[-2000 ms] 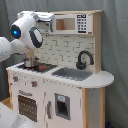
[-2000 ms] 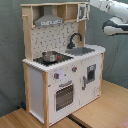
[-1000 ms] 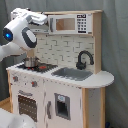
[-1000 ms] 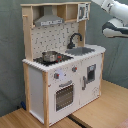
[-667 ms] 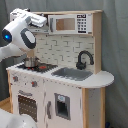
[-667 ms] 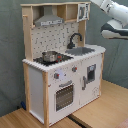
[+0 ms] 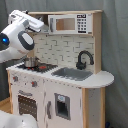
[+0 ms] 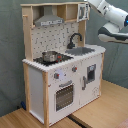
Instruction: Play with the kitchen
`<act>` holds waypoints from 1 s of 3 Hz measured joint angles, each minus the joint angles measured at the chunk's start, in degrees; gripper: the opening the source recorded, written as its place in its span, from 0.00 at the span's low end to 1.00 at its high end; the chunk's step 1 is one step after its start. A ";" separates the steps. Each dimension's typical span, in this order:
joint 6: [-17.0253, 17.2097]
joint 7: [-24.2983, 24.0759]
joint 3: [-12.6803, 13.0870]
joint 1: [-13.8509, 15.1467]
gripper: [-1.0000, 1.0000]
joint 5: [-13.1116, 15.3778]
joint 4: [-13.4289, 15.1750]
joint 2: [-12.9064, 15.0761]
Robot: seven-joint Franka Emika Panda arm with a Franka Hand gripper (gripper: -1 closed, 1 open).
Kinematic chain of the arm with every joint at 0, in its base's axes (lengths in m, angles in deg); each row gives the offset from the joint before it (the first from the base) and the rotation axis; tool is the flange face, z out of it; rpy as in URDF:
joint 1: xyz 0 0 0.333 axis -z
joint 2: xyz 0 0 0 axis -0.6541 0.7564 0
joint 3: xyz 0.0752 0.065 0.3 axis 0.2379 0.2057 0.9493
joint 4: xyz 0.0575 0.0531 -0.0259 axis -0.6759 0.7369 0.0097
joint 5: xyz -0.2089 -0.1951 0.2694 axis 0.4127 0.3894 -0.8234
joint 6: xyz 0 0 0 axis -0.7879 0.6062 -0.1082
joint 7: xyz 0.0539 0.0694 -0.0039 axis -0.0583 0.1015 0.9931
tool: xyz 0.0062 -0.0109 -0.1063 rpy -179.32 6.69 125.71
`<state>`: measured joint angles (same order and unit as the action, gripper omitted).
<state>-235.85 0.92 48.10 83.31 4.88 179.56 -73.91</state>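
Big white & light-wood toy kitchen (image 7: 60,90) (image 8: 60,75) stands on a wood floor, w/ grey hood, black faucet, sink & a steel pot on the stovetop. White robot arm reaches up to the top shelf by the microwave cabinet; gripper (image 8: 86,6) sits at the upper cabinet edge in the second exterior view. Can't tell if jaws are apart or together

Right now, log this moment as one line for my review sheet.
arm: raised at upper shelf | kitchen: upright | pot: on stovetop | oven door: closed | sink: empty | contact: cannot tell
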 joint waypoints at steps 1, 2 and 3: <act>0.37 -7.04 1.91 3.05 1.00 -0.52 0.00 -2.88; 0.92 -14.13 3.64 5.99 1.00 -1.04 -0.01 -6.04; 1.36 -19.01 4.70 7.82 1.00 -1.28 -0.02 -8.21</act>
<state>-234.49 -18.09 52.79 91.13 3.60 179.53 -82.12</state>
